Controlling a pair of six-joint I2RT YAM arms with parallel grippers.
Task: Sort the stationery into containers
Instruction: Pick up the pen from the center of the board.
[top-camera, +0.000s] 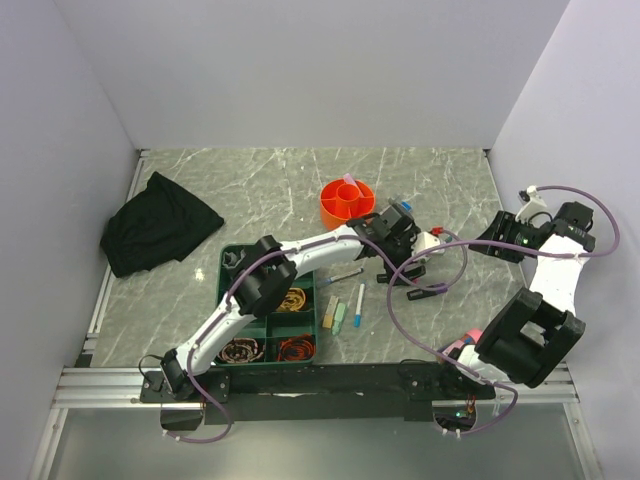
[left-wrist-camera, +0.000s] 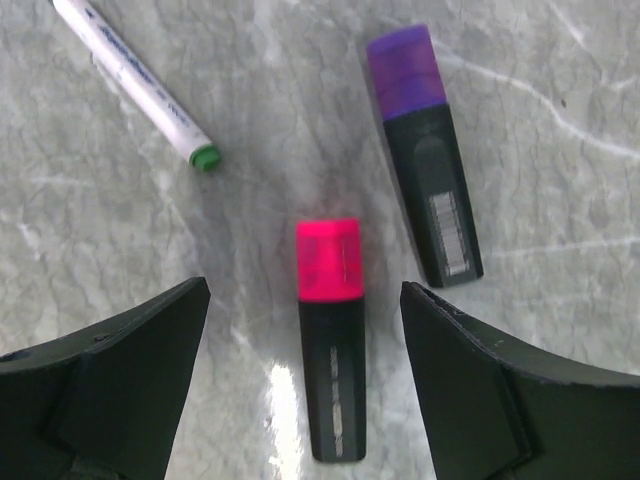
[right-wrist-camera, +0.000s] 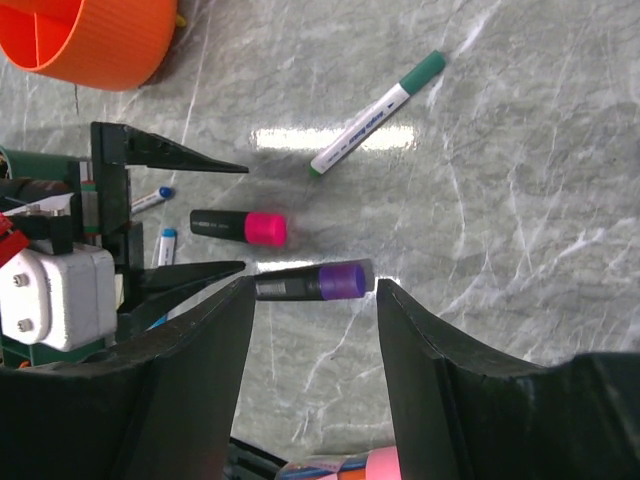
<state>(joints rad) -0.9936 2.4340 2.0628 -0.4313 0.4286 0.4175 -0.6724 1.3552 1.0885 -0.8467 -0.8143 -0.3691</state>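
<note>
**Asker:** Why are your left fingers spread like that?

**Me:** They stand apart, one on each side of the pink highlighter, which lies flat on the marble surface. Neither finger touches it. I straddle its dark barrel crosswise because, as I judge it, closing there would pinch the narrow sides instead of rolling it away.

**Asker:** Isn't the purple highlighter in your way?

**Me:** It lies near the pink one but apart from it, angled slightly off and mostly ahead of my fingertips. Centring on the pink one should keep the purple out of the grasp. The white marker with the green tip is farther off to the other side.

**Asker:** And your right fingers?

**Me:** Apart as well, with nothing held. They hang higher, looking down over the purple highlighter, which I take as standing by without crowding the left arm.

**Asker:** Where does the highlighter belong?

**Me:** In the orange desk pot, I'd say. It stands upright on the surface, well apart from both highlighters, so a lift and a carry remain.
</note>
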